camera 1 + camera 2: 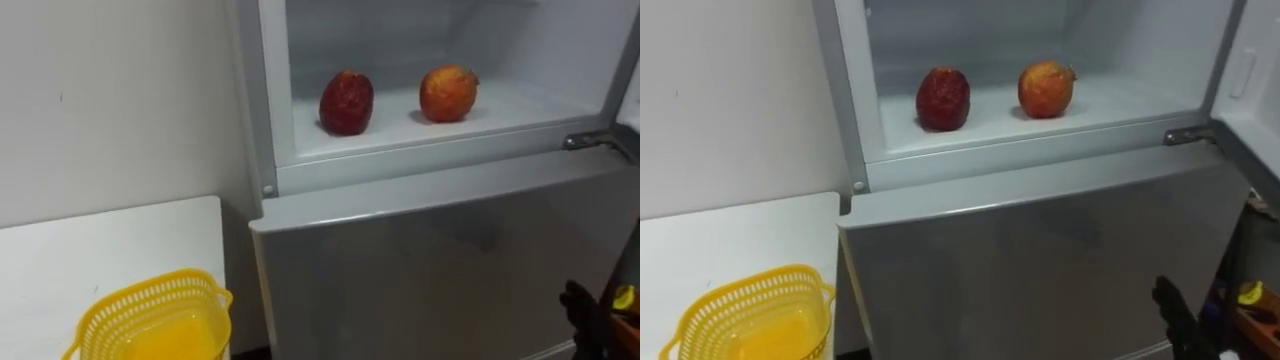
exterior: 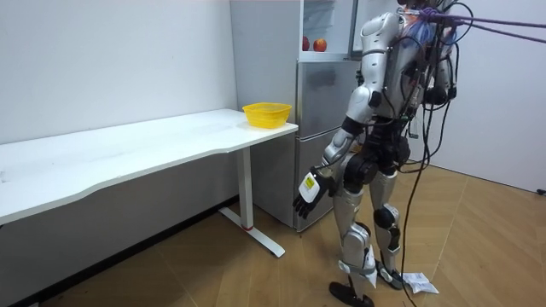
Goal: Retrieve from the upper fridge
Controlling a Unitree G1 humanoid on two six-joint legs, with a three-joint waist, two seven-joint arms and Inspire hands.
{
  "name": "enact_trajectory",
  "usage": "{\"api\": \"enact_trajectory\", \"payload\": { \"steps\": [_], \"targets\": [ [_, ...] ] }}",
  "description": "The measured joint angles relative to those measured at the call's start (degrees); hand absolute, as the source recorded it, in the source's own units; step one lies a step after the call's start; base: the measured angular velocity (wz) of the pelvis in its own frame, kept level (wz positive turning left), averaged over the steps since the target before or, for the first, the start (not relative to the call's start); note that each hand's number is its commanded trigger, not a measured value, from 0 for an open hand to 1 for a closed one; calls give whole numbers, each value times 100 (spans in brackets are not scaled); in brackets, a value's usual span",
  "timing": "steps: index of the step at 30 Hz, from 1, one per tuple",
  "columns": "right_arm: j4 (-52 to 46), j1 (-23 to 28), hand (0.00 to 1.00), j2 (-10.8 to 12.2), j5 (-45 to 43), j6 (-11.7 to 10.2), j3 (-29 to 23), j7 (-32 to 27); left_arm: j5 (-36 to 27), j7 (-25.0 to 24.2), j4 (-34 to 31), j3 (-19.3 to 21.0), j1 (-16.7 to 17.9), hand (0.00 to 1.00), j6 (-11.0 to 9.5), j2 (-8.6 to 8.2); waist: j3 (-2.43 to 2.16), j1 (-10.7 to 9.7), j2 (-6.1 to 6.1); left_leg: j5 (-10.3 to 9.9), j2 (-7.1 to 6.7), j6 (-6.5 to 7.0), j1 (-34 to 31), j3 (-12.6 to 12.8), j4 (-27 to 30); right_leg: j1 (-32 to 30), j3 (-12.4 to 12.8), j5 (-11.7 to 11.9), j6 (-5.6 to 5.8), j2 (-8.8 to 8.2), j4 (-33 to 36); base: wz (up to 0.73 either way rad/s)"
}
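The upper fridge compartment stands open. On its white shelf lie a dark red fruit on the left and an orange-red fruit a short way to its right. My right hand shows low at the right, in front of the lower fridge door, well below the shelf, with dark, relaxed fingers that hold nothing. In the room view I stand upright facing the fridge. My left hand hangs open beside my thigh, below table height.
A yellow mesh basket sits on the corner of the white table left of the fridge. The shut lower fridge door is straight ahead. The upper door is swung open at the right, with its metal hinge showing.
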Motion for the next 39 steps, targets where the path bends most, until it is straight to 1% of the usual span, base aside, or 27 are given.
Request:
{"api": "enact_trajectory", "payload": {
  "steps": [2, 4, 6, 10, 12, 14, 16, 17, 18, 19, 20, 22, 24, 25, 27, 28, 29, 31, 32, 35, 39],
  "targets": [
    [-328, -7, 0, -10, -428, -21, 50, -163, 1, 3, 2, -49, -6, 0, 0, 7, -4, 20, -13, 0, 14, 0, 4, -1, 0, -11, -34, 0, -1, 4, 55, 0],
    [-463, -38, 0, -14, -586, -96, 101, -357, 5, 2, 8, -62, -6, 0, -1, 16, -3, 53, -32, 0, 18, -1, 2, 0, 4, -15, -58, 1, -1, 5, 64, 0],
    [-573, -136, 0, -20, -747, -126, 157, -560, -3, -8, 15, -63, -9, 0, -1, 17, -1, 111, -40, 1, 19, -1, 0, 1, 11, -22, -58, 5, -8, 7, 70, -4],
    [-683, -600, 0, -61, -852, -125, 168, -974, -59, -23, 72, -59, -82, 0, -4, 25, -2, 174, -66, 4, 19, -1, -9, -25, 18, -14, -73, 15, -11, 11, 68, 2],
    [-751, -860, 0, -138, -846, -149, 169, -1137, -53, -46, 310, -59, -156, 0, -26, 60, -5, 182, -81, 8, 20, -5, 1, -51, 21, 12, -146, 15, -11, 11, 64, 8],
    [-751, -1173, 0, -317, -900, -237, 177, -1366, -43, -82, 496, -63, -265, 0, -24, 120, 5, 216, -126, 13, 30, -14, 1, -62, 19, 24, -259, 19, -16, 11, 55, 4],
    [-751, -1297, 0, -406, -980, -287, 178, -1495, -37, -78, 539, -60, -268, 0, -24, 152, 7, 268, -166, 15, 36, -19, -2, -77, 12, 31, -354, 19, -17, 11, 51, 4],
    [-751, -1336, 0, -456, -993, -294, 178, -1547, -22, -79, 558, -64, -274, 0, -16, 177, 0, 310, -180, 15, 39, -19, -3, -82, 5, 33, -388, 20, -17, 11, 47, 4],
    [-750, -1341, 0, -477, -1002, -294, 179, -1566, 5, -78, 568, -80, -281, 0, 1, 184, -2, 324, -186, 15, 39, -19, -3, -87, 2, 34, -409, 20, -17, 9, 47, 6],
    [-749, -1361, 0, -483, -1013, -294, 186, -1580, 16, -77, 598, -186, -295, 0, 33, 200, 4, 347, -195, 15, 39, -20, -5, -105, -2, 41, -483, 20, -17, 4, 47, 7],
    [-749, -1421, 0, -483, -1004, -294, 194, -1583, 19, -74, 634, -219, -286, 0, 42, 200, 31, 369, -222, 15, 40, -20, -8, -113, -3, 44, -534, 20, -17, 1, 47, 6],
    [-749, -1539, 0, -484, -1001, -295, 194, -1657, 82, -36, 635, -224, -284, 0, 61, 217, 56, 400, -251, 15, 41, -21, -32, -152, 1, 42, -575, 20, -17, 1, 44, 10],
    [-746, -1652, 0, -484, -1016, -316, 190, -1750, 277, -16, 636, -222, -273, 0, 78, 219, 59, 460, -247, 15, 39, -22, -45, -201, 4, 41, -613, 21, -14, 1, 43, 10],
    [-737, -1724, 0, -483, -1014, -353, 193, -1830, 309, -38, 615, -227, -261, 0, 109, 217, 65, 524, -236, 16, 39, -24, -41, -211, 27, 41, -640, 22, -14, 2, 36, 5],
    [-717, -1847, 0, -484, -1002, -381, 231, -1964, 412, -81, 605, -231, -237, 0, 157, 217, 62, 585, -240, 17, 38, -26, -53, -258, 45, 61, -703, 22, -14, 1, 22, 11],
    [-715, -1922, 0, -485, -993, -380, 277, -2076, 415, -117, 601, -266, -234, 0, 202, 216, 46, 610, -258, 17, 31, -26, -65, -307, 60, 94, -770, 22, -13, -3, -11, 20],
    [-702, -2006, 0, -485, -985, -380, 367, -2203, 414, -125, 602, -287, -244, 0, 271, 204, 45, 642, -248, 18, 23, -27, -62, -360, 65, 138, -840, 23, -11, -6, -53, 20],
    [-639, -2154, 0, -486, -982, -378, 532, -2276, 422, -131, 601, -317, -245, 0, 330, 184, 55, 655, -227, 21, 22, -31, -22, -402, 76, 206, -864, 23, -11, -4, -63, 18],
    [-526, -2284, 0, -489, -959, -383, 612, -2276, 530, -137, 588, -366, -232, 0, 361, 186, 61, 659, -212, 21, 22, -32, 3, -428, 87, 266, -890, 23, -11, -2, -71, 17],
    [-364, -2520, 0, -489, -798, -357, 636, -2224, 656, -242, 435, -399, -174, 0, 409, 190, 55, 669, -219, 23, 7, -36, 6, -513, 114, 338, -958, 23, -10, -5, -144, 17],
    [-268, -2690, 0, -519, -568, -348, 627, -2101, 794, -348, 428, -399, -155, 0, 446, 184, 56, 688, -218, 28, 8, -42, 4, -539, 144, 388, -989, 22, -10, -4, -145, 4]
  ]
}}
